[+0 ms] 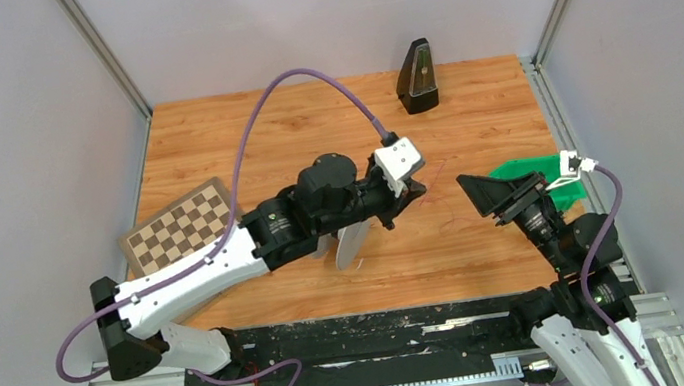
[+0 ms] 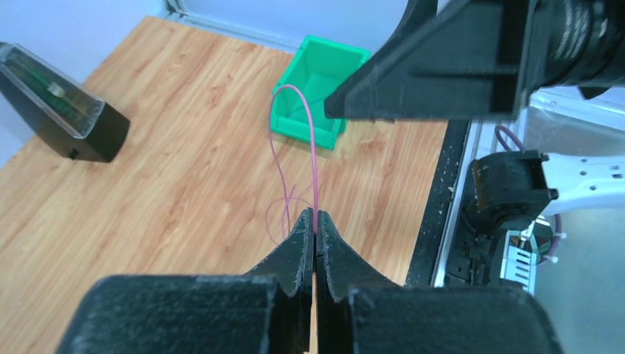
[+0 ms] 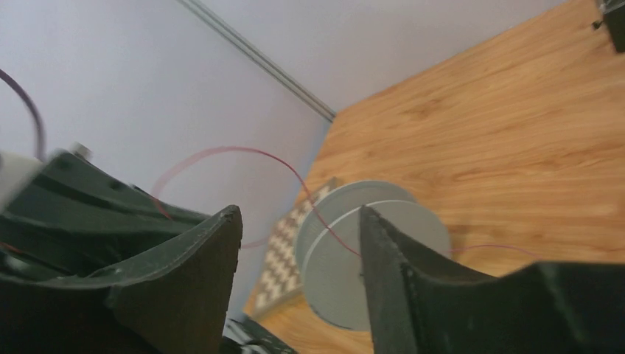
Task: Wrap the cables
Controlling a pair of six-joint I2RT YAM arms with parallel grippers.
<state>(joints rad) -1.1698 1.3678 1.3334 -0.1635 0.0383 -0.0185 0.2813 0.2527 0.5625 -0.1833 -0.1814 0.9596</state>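
My left jaws are pinching the thin pink cable [image 2: 314, 162], which loops up over the table [image 2: 184, 184] toward the green bin [image 2: 317, 74], right jaws spread, grey spool [image 3: 335, 284] and checkerboard [image 3: 284, 251] beyond them.

A wood-grain desk [image 1: 470, 124] carries a grey spool [image 1: 352, 244] near its middle — a checkerboard [image 1: 178, 226] left of the spool, a green bin [image 1: 519, 169] right of it, a black metronome [image 1: 417, 76] beyond it.

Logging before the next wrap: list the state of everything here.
left gripper: shut on the pink cable.
right gripper: open, empty.
pink cable: pinched, looping slack.
spool: on edge, cable running onto it.
green bin: upright, nothing visible inside.
metronome: upright.
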